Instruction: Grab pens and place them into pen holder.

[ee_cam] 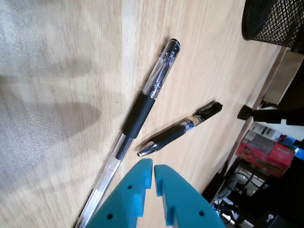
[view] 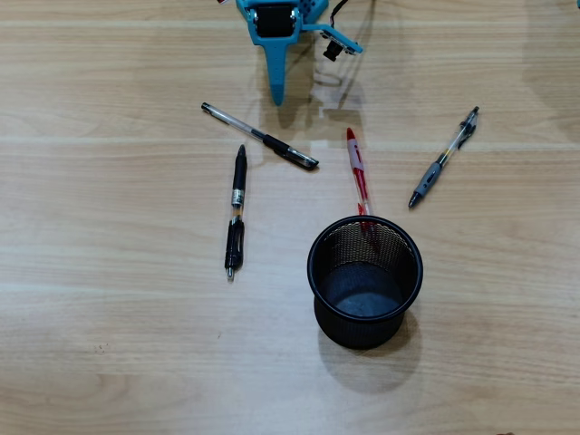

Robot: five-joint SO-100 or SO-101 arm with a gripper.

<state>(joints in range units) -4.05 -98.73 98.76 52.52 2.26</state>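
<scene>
My blue gripper (view: pixel 276 98) hangs at the top of the overhead view, shut with nothing between its fingers, its tip just above the clear pen with a black cap (view: pixel 258 136). A black pen (view: pixel 236 210) lies to the left. The red-and-white pen (view: pixel 358 170) runs down to the pen holder (view: pixel 314 263), a black mesh cup that stands empty and hides that pen's lower end. A clear-and-grey pen (view: pixel 444 159) lies at the right. In the wrist view the gripper (ee_cam: pixel 153 166) points at the clear pen (ee_cam: pixel 140 111) and black pen (ee_cam: pixel 183 129); the holder (ee_cam: pixel 273 21) shows at top right.
The pens lie on a bare wooden table (view: pixel 109 299). In the wrist view the table's edge runs down the right side, with a red box (ee_cam: pixel 263 152) and dark clutter beyond it. A cable (view: pixel 343 45) hangs beside the arm.
</scene>
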